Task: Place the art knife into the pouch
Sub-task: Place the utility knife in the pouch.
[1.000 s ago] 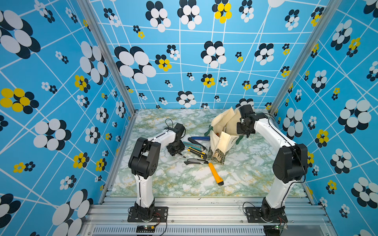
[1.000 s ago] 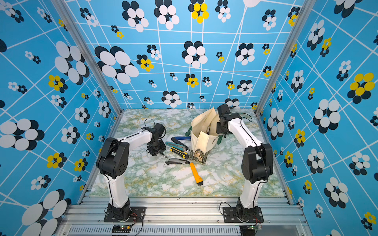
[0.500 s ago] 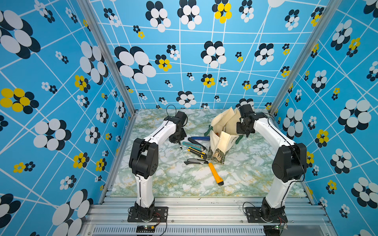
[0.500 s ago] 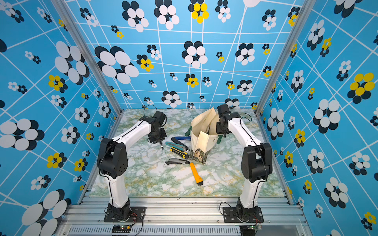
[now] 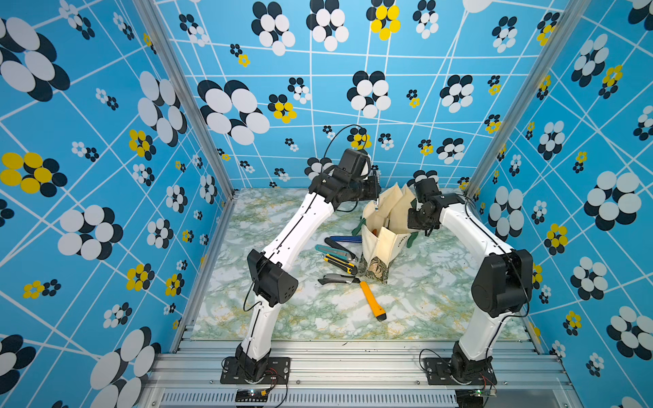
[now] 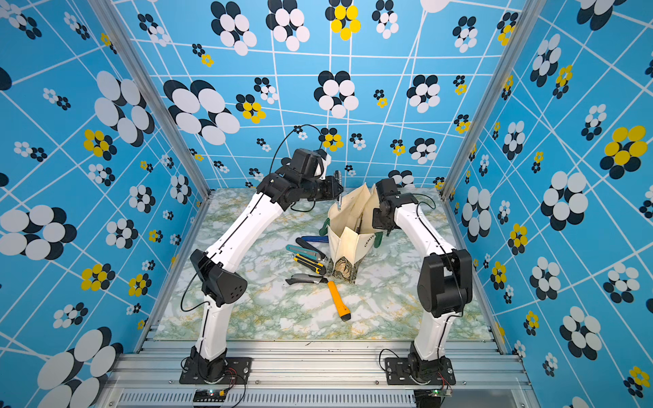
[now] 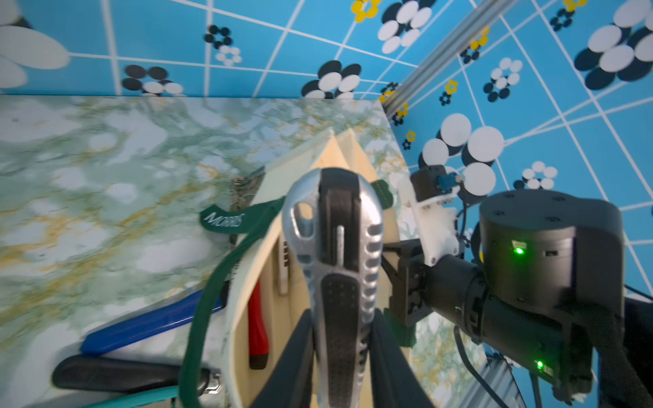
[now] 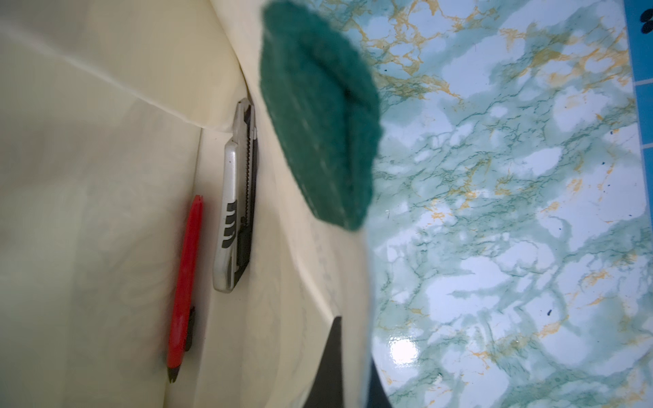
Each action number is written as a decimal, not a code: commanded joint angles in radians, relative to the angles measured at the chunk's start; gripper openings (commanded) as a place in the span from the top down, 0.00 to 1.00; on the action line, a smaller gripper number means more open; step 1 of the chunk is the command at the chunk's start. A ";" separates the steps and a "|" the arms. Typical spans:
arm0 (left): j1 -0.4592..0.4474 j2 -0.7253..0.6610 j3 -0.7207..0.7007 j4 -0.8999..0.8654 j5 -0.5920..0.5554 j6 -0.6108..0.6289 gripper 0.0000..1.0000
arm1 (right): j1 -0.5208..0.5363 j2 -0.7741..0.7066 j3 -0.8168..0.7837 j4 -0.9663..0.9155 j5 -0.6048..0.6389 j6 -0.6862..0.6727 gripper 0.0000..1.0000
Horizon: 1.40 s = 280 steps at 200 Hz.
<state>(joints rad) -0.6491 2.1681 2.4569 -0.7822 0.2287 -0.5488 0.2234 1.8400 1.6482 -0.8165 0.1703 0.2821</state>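
In the left wrist view, the left fingers (image 7: 295,353) grip the silver knife (image 7: 335,247) above the open pouch (image 7: 339,155) on the bench (image 7: 106,176), apparently for dropping in, while the right fingers (image 8: 334,353) pinch its rim, probably keeping it open.

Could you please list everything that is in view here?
pouch: one, cream with green handles, standing open mid-table
red knife: one, red, inside pouch
silver knife: one, silver, inside pouch
loose knives: six, blue, black, teal, yellow-black, grey-black, orange, on table beside pouch
table: one, green marble, under everything
art knife: one, silver-black, over pouch mouth
left gripper: one, black, shut on art knife
right gripper: one, black, pinching pouch rim
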 commanded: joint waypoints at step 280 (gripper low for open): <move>0.180 -0.386 -0.830 0.032 -0.304 0.058 0.00 | 0.010 -0.008 -0.056 0.047 -0.007 0.018 1.00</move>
<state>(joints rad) -0.4496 1.7554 1.7557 -0.6968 -0.0246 -0.5121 0.2276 1.8019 1.5898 -0.7662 0.1604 0.2962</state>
